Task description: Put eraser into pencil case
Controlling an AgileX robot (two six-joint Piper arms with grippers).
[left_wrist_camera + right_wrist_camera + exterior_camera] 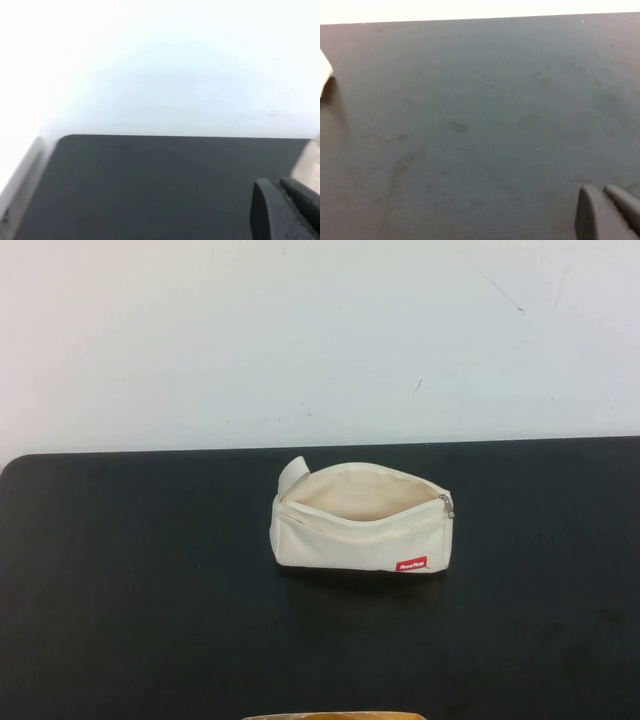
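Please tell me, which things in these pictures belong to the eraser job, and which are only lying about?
For the job:
- pencil case, unzipped, mouth open, mid-table
- left gripper, over the table's left part
- right gripper, over bare table
- eraser: not seen in any view

Lying about:
- black table
- tan edge at the near border, unclear what

Black table (120, 620) against a white wall (300, 330).
The wall carries faint scuffs; light is even.
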